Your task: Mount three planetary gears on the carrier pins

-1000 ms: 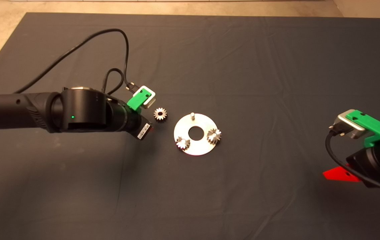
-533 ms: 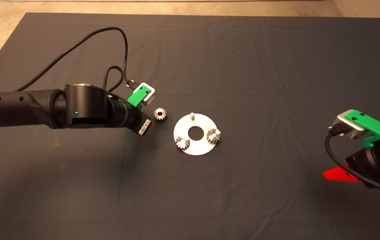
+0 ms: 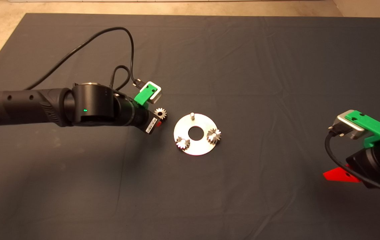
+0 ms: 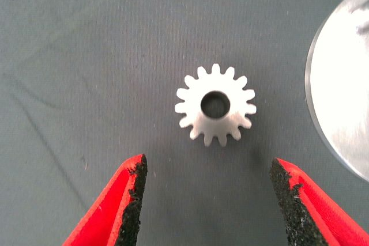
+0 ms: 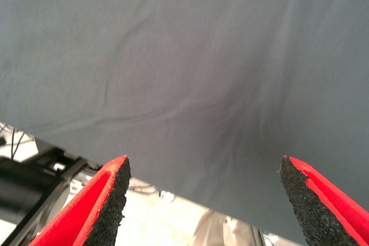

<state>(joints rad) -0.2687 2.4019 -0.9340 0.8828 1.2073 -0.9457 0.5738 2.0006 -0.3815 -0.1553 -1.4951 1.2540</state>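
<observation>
A flat silver disc (image 3: 196, 146) lies mid-mat with two planetary gears on its carrier pins, one (image 3: 182, 143) at the front left and one (image 3: 214, 135) at the right. The far pin (image 3: 192, 115) stands bare. The third gear (image 3: 160, 113) lies flat on the mat left of the disc; it also shows in the left wrist view (image 4: 215, 105), beside the disc's rim (image 4: 340, 96). My left gripper (image 4: 206, 168) hovers open just left of this gear, its fingers either side of it and apart from it. My right gripper (image 5: 204, 168) is open and empty at the mat's right edge.
The left arm's black cable (image 3: 86, 43) loops over the mat behind the wrist. Bare dark mat (image 3: 243, 66) surrounds the disc. In the right wrist view, floor and dark equipment (image 5: 34, 182) show past the mat's edge.
My left gripper has moved right toward the loose gear, now partly covering it in the head view. The gears, the disc and the right arm have not moved.
</observation>
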